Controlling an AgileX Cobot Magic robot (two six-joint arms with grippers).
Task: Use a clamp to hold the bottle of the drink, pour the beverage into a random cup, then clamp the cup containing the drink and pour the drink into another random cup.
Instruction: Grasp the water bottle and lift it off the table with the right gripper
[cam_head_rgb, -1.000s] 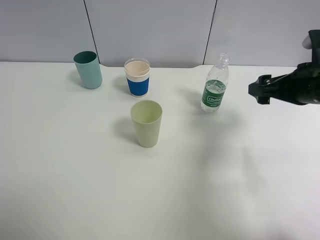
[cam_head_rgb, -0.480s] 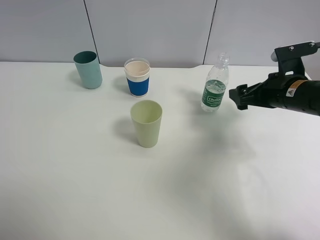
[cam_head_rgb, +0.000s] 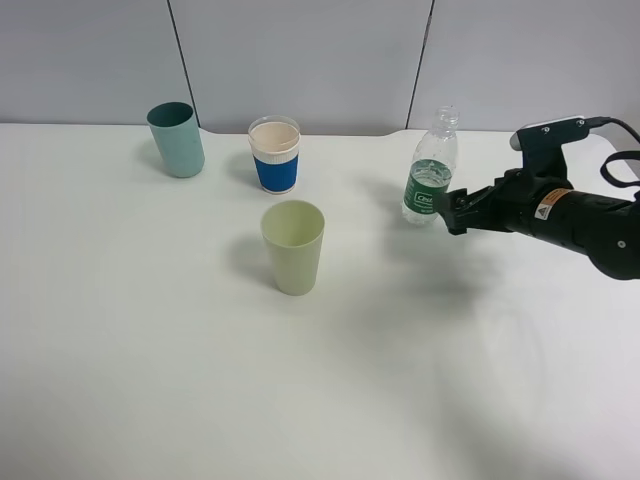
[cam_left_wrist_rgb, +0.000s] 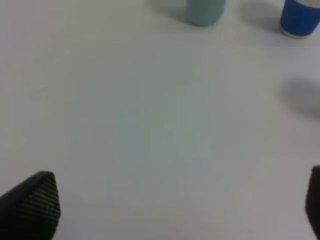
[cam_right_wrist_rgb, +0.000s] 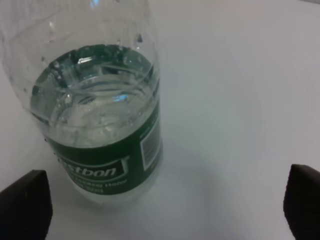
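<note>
A clear bottle (cam_head_rgb: 432, 168) with a green label stands uncapped and upright at the back right of the table, holding some liquid; the right wrist view shows the bottle (cam_right_wrist_rgb: 100, 115) close up. My right gripper (cam_head_rgb: 447, 208) is open, its tips level with the label, right beside the bottle. Its two fingertips (cam_right_wrist_rgb: 22, 207) stand wide, with the bottle just ahead of the gap. Three cups stand to the left: a teal cup (cam_head_rgb: 177, 139), a blue-and-white cup (cam_head_rgb: 275, 155) and a pale green cup (cam_head_rgb: 293, 246). My left gripper (cam_left_wrist_rgb: 175, 210) is open over bare table, out of the high view.
The white table (cam_head_rgb: 150, 350) ends at a grey panelled wall (cam_head_rgb: 300, 60) just behind the cups and bottle. The left wrist view catches the teal cup (cam_left_wrist_rgb: 204, 11) and the blue cup (cam_left_wrist_rgb: 301, 19) at the frame's edge.
My right arm has moved left, from the table's right edge to beside the bottle. The bottle and cups have not moved.
</note>
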